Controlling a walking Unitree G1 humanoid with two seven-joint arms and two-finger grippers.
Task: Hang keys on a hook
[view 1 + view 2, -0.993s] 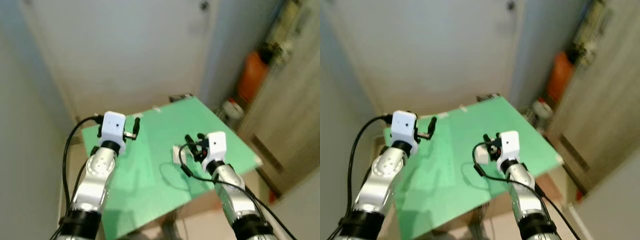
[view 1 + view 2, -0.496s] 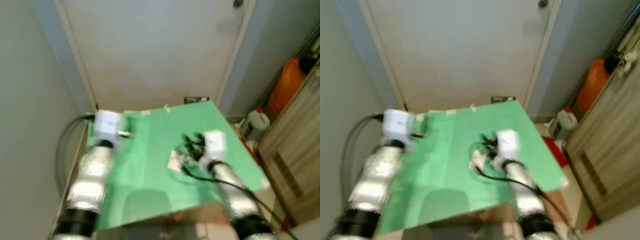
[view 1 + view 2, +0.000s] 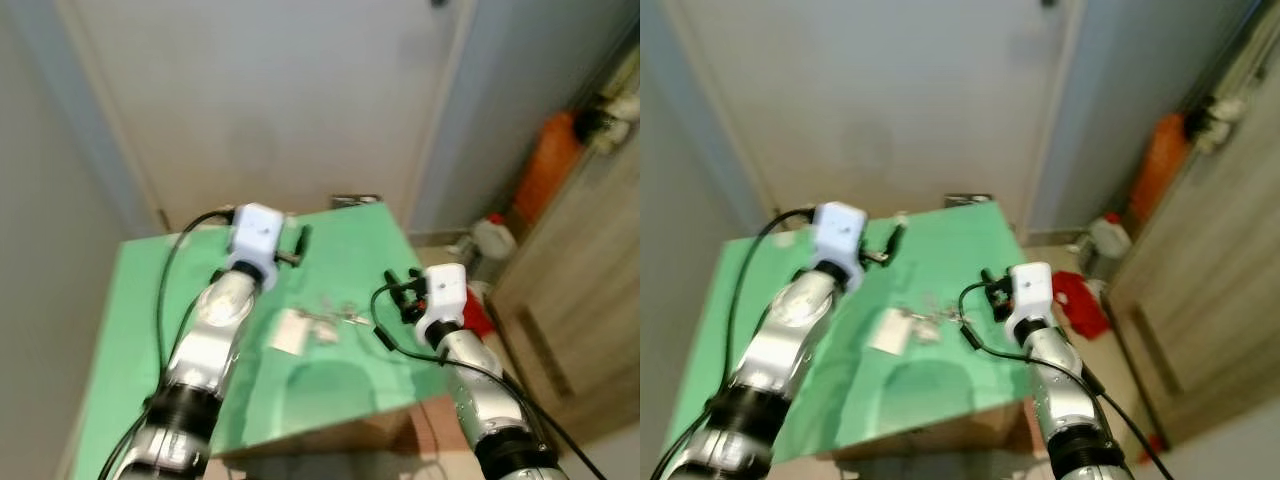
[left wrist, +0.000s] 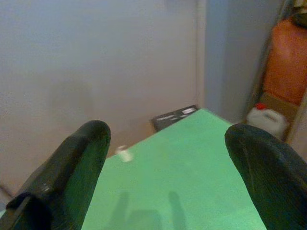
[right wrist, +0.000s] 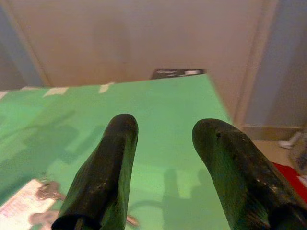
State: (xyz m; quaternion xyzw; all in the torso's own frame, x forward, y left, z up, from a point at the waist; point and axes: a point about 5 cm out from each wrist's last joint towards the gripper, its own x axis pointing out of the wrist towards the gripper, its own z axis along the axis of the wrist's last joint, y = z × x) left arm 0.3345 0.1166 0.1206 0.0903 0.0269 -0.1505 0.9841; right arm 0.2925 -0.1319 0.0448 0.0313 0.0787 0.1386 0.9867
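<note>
Left tool (image 3: 301,246), two long black fingers on the silver arm, sat upper-centre-left of the left eye view, over the far half of the flat green tabletop (image 3: 130,330). Fingers spread wide in its wrist view, nothing between them.

Small bunch of silvery metal keys (image 3: 335,317) lay flat on the tabletop at frame centre, touching or just beside a pale rectangular card tag (image 3: 289,330) on its left. Blur hid the ring and key count. The bunch seemed to stretch roughly left-right across the frame, tag end left, keys end right; not certain.

Right tool (image 3: 407,293) hovered just right of centre, near the tabletop's right edge, fingers parted moderately and empty. In the right wrist view the keys (image 5: 45,190) and tag sat low at the lower left corner, off its finger line.

Judgement: the right tool was nearer. The keys lay to its left in the frame, slightly toward the bottom edge, so the grab likely meant a swing left and down. No hook made out in these views.
</note>
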